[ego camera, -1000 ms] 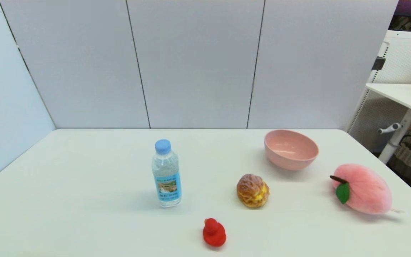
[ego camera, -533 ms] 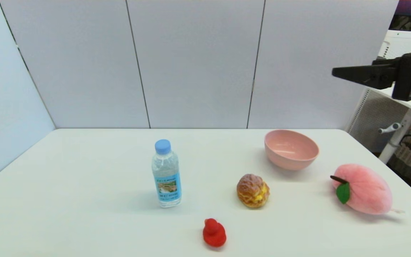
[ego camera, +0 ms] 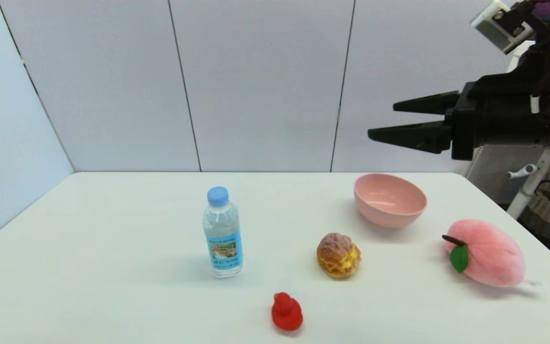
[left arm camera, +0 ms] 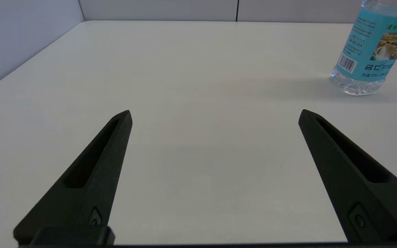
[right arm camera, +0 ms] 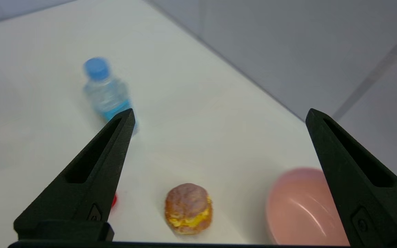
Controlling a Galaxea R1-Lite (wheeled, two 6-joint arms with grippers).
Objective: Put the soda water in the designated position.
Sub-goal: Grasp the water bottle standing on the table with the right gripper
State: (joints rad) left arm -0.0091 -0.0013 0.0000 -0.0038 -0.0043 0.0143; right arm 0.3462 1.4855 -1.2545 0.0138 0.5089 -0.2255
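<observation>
Hanging high above the pink bowl point(ego camera: 389, 199), the right gripper point(ego camera: 384, 121) is seen with its two black fingers point(ego camera: 416, 134) spread well apart, nothing held between them and nothing touched. It is kept well clear of the table, up at the right side of the head view. The left gripper point(left arm camera: 215, 113) is held low over bare tabletop near the robot; its fingers point(left arm camera: 95, 162) are likewise set wide apart and empty, out of the head view.

The soda water point(ego camera: 222, 232) is found standing upright on the white table point(ego camera: 89, 229), left of centre, well apart from both grippers and untouched. To its right a cream puff point(ego camera: 338, 255) is placed, with a small red toy point(ego camera: 286, 311) nearer the front edge between the two. A plush peach point(ego camera: 485, 252) with a green leaf is laid at the right edge, near the bowl. Grey wall panels point(ego camera: 256, 81) are set behind the table, and a white shelf unit point(ego camera: 537, 129) is partly seen at the far right.

On the bottle's blue label point(left arm camera: 370, 44), in the left wrist view, a barcode, a small waterfall landscape and some Chinese characters are shown; the smaller print cannot be read.
</observation>
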